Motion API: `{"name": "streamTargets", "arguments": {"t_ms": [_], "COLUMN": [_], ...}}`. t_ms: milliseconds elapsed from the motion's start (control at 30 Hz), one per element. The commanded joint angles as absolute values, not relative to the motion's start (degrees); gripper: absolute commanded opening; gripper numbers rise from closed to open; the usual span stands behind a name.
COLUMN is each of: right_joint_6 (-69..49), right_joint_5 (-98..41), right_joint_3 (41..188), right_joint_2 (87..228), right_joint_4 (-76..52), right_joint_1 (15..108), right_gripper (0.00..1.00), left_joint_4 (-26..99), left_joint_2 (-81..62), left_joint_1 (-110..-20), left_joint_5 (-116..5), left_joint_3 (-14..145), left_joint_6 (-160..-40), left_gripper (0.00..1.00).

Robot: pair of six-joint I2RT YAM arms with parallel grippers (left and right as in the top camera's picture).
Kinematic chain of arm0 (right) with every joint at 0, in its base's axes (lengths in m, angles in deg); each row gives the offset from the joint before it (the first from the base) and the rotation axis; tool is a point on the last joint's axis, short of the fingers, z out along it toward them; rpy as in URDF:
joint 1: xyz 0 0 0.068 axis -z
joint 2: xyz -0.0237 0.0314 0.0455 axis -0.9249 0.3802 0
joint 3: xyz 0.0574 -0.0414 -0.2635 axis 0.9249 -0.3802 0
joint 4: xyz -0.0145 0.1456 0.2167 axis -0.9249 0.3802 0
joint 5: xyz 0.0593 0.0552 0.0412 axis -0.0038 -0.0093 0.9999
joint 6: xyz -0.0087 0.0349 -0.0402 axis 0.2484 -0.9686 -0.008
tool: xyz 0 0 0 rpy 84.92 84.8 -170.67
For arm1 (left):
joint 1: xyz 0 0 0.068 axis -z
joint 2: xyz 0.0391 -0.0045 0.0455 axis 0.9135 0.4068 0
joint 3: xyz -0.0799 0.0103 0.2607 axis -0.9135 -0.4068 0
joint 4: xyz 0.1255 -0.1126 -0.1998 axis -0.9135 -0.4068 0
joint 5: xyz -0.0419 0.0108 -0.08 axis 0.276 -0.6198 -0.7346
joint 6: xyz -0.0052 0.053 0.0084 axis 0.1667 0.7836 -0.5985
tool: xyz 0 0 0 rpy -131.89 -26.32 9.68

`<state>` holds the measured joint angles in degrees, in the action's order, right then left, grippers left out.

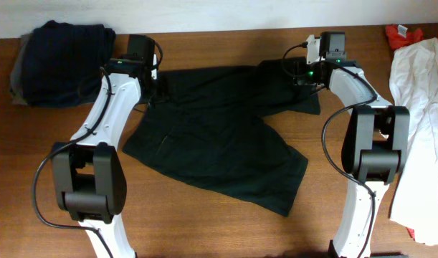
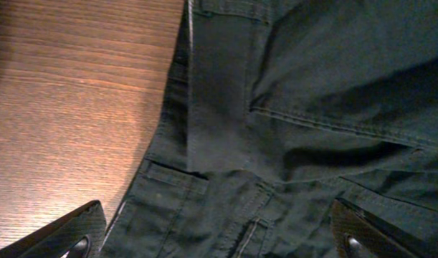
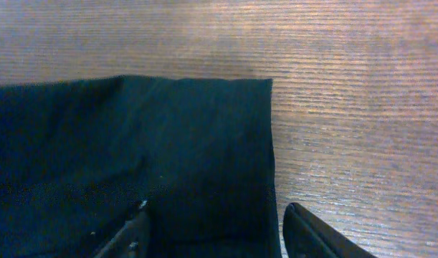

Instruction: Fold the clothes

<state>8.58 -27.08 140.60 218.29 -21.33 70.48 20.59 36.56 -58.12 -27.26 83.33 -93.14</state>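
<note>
A large black wrinkled garment (image 1: 219, 140), one of the clothes, lies spread across the middle of the wooden table. My left gripper (image 1: 151, 87) is over its upper left corner. In the left wrist view that gripper (image 2: 219, 242) is open wide, its fingers far apart above the waistband and pocket seams (image 2: 276, 115), holding nothing. My right gripper (image 1: 299, 74) is at the garment's upper right end. In the right wrist view its gripper (image 3: 217, 236) is open and straddles the cloth's hemmed corner (image 3: 204, 143), one finger (image 3: 129, 240) on the cloth and the other on bare wood.
A folded navy and grey pile (image 1: 61, 61) sits at the back left. A white garment (image 1: 419, 122) lies along the right edge, with a small red piece (image 1: 403, 34) behind it. Bare table wood (image 1: 204, 229) shows in front of the black garment.
</note>
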Motion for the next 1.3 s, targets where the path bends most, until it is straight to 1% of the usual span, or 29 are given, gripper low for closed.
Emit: {"name": "streamTargets", "arguments": {"t_ms": [0, 33, 133, 167, 300, 400, 467, 567, 600, 700, 767, 833, 900, 1000, 1133, 1167, 1233, 1267], "right_joint_6": [8.14, 8.05, 8.05, 8.03, 8.05, 8.07, 8.09, 8.09, 8.09, 8.09, 8.09, 8.09, 8.09, 8.09, 8.09, 8.07, 8.07, 8.07], "right_joint_5": [-26.84, -26.91, -26.91, -26.89, -26.91, -27.04, -27.04, -27.06, -27.06, -27.06, -27.06, -27.06, -27.17, -29.42, -31.72, -31.85, -31.85, -31.85], "right_joint_3": [141.52, 141.52, 141.54, 141.54, 141.54, 141.54, 141.54, 141.54, 141.54, 141.54, 141.54, 141.54, 141.54, 141.54, 141.56, 141.56, 141.56, 141.56], "right_joint_2": [218.21, 218.21, 218.21, 218.18, 218.16, 218.14, 218.14, 218.16, 218.14, 218.16, 218.16, 218.14, 218.16, 218.14, 217.59, 217.31, 216.39, 215.47], "right_joint_4": [-21.57, -21.42, -20.63, -20.22, -18.62, -17.33, -16.26, -15.21, -15.04, -14.86, -14.64, -14.4, -13.7, -12.19, -10.75, -10.66, -10.05, -9.66], "right_joint_1": [70.29, 70.29, 70.29, 70.29, 70.29, 70.29, 70.29, 70.31, 70.31, 70.31, 70.29, 70.29, 70.31, 70.31, 70.35, 70.35, 70.35, 70.35], "right_gripper": [0.5, 0.44, 0.23, 0.18, 0.17, 0.16, 0.17, 0.15, 0.15, 0.15, 0.15, 0.15, 0.13, 0.11, 0.11, 0.11, 0.04, 0.04], "left_joint_4": [20.44, 20.37, 20.05, 20.02, 19.76, 20.99, 22.71, 25.01, 25.34, 25.84, 26.38, 26.76, 27.08, 27.11, 27.0, 26.98, 26.91, 26.73], "left_joint_2": [36.12, 36.12, 36.14, 36.25, 37.65, 40.01, 42.24, 45.36, 45.82, 45.85, 45.8, 45.8, 45.8, 45.74, 44.97, 44.93, 44.88, 44.88], "left_joint_1": [-58.34, -58.34, -58.34, -58.34, -58.68, -58.93, -59.45, -60.96, -61.22, -61.29, -61.0, -60.91, -60.91, -60.91, -60.91, -60.91, -60.91, -60.91], "left_joint_5": [-26.59, -26.59, -26.59, -26.61, -27.09, -29.58, -30.15, -37.38, -37.8, -36.81, -36.68, -36.7, -36.68, -36.68, -36.68, -36.68, -36.68, -36.68], "left_joint_3": [82.83, 82.83, 82.83, 82.81, 82.81, 82.81, 82.83, 82.83, 82.83, 82.87, 82.89, 82.89, 82.89, 82.89, 82.96, 83.05, 83.07, 83.07], "left_joint_6": [-93.08, -93.1, -93.08, -93.08, -92.99, -89.29, -89.14, -86.61, -86.58, -86.39, -86.39, -86.39, -86.39, -86.39, -86.39, -86.37, -86.37, -86.39], "left_gripper": [0.99, 0.99, 0.99, 0.99, 0.99, 0.99, 0.99, 0.99, 0.99, 0.94, 0.89, 0.76, 0.6, 0.59, 0.54, 0.46, 0.28, 0.26]}}
